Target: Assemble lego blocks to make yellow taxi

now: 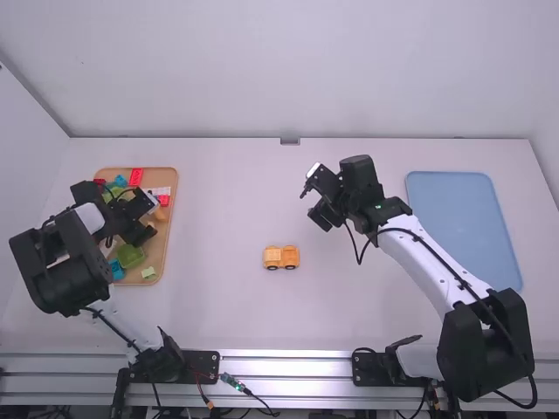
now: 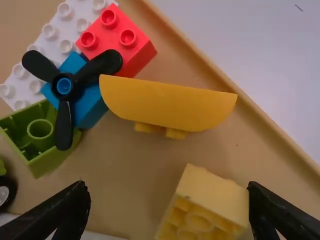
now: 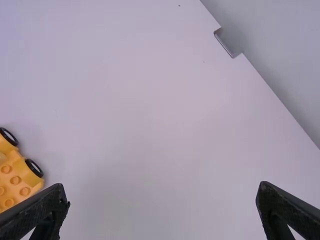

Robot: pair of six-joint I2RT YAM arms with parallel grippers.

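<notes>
A: Item one, left gripper [image 2: 167, 192]: place and state?
B: Over the parts tray [image 1: 155, 249], fingers spread apart. A yellow brick [image 2: 207, 195], hollow underside in view, lies between them, close against one finger and well apart from the other. Contact uncertain; not clamped. The wide spread suggests a grasp being lined up, needing centring first, lest one finger nudge the brick.

A: Item two, beyond those fingertips?
B: One yellow round-ended brick [image 2: 167, 102], on its side, studs along one long edge; probably also taxi stock. Next to it, a red studded brick [image 2: 120, 40] and a blue brick [image 2: 90, 107] bearing a black three-bladed propeller [image 2: 65, 100]. Likely surplus: colour and kind suit no taxi.

A: Item three, right gripper [image 3: 162, 187]?
B: Fingers apart, nothing between them, held above the table. Presumably kept ready to steady the build.

A: Item four, the taxi?
B: A yellow wheeled taxi base [image 1: 281, 257], upright on the table, just outside the right gripper's fingers, on the side toward the arm bases. Part-built, I judge; studs left bare, as if to receive the next brick. Its spot between both arms would suit either.
</notes>
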